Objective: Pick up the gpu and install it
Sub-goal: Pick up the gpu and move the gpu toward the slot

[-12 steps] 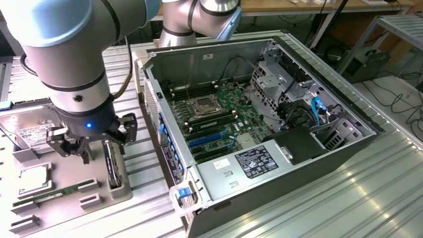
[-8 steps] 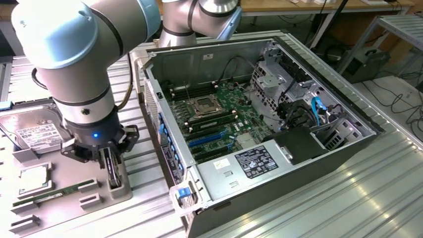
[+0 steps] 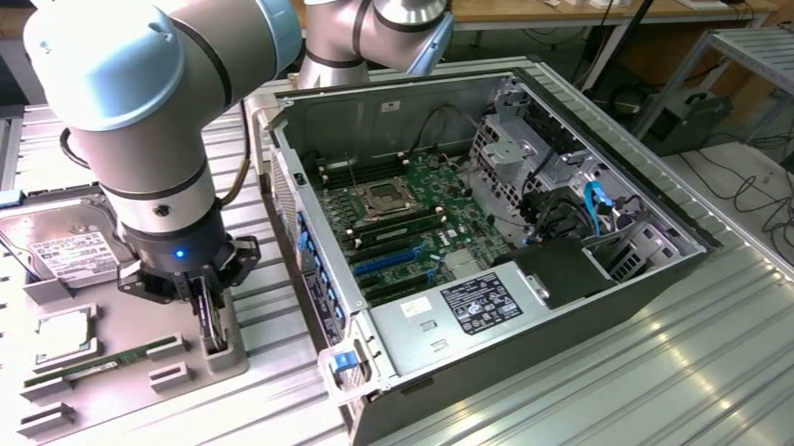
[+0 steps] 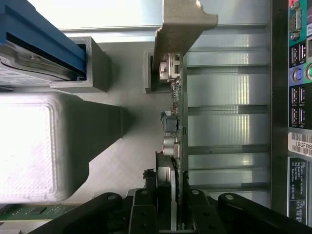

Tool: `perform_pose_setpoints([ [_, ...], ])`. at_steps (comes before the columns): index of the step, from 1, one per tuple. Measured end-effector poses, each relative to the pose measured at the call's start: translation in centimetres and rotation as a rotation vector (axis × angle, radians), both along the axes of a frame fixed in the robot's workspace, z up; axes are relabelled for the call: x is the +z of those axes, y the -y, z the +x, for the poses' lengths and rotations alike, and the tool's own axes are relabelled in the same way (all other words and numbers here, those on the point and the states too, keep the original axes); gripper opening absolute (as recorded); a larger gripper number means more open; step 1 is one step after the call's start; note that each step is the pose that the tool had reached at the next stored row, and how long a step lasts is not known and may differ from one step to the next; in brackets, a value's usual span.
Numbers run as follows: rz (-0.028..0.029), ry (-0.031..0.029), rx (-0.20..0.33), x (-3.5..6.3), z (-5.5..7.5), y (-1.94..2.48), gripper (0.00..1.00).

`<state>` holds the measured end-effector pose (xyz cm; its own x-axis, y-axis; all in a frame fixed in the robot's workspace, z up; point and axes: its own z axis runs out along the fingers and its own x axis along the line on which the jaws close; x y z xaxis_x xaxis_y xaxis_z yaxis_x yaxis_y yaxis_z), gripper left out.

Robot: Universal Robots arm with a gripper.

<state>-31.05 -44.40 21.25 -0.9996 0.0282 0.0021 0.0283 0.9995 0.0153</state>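
Note:
The gpu (image 3: 216, 327) stands on edge, dark and slim, in a slot of the grey parts holder (image 3: 230, 358) at the exterior view's left. My gripper (image 3: 208, 311) reaches straight down onto it. In the wrist view the gpu (image 4: 176, 122) runs edge-on as a green board with small components, and its silver end bracket (image 4: 183, 24) is at the far end. The black fingers (image 4: 146, 212) of my gripper (image 4: 171, 214) press against both faces of the card, which still sits in its holder.
On the holder also lie a silver hard drive (image 3: 62, 243), a square processor (image 3: 62, 336) and a narrow RAM stick (image 3: 93, 367). The open computer case (image 3: 645, 209) lies in the middle, with blue slots (image 3: 390, 265) on its motherboard. The case's rear ports (image 4: 297, 73) are across a strip of bare table from the card.

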Motion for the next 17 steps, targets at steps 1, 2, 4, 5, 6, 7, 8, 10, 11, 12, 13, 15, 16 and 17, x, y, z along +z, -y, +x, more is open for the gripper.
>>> perform_pose_setpoints([
  [1,0.0,0.0,0.0,0.0,0.0,0.0,0.28],
  [2,0.0,0.0,0.0,0.0,0.0,0.0,0.28],
  [4,0.0,0.0,0.0,0.0,0.0,0.0,0.28],
  [5,0.0,0.0,0.0,0.0,0.0,0.0,0.28],
  [6,0.0,0.0,0.0,0.0,0.0,0.0,0.28],
  [7,0.0,0.0,0.0,0.0,0.0,0.0,0.28],
  [8,0.0001,0.0001,0.0,0.02,0.0,0.0,0.28],
  [10,0.0007,0.0009,0.0,0.11,0.0,-0.01,0.28],
  [11,0.0005,0.0006,0.0,0.23,0.0,0.0,0.28],
  [12,0.0003,0.0005,0.0,0.36,0.0,0.0,0.28],
  [13,0.0001,0.0001,0.0,0.51,0.0,0.0,0.28],
  [15,0.0001,0.0001,0.0,0.87,0.0,0.0,0.28],
  [16,0.0,0.0,0.0,1.04,0.0,0.0,0.28],
  [17,0.0001,0.0001,0.0,1.26,0.0,0.0,0.28],
])
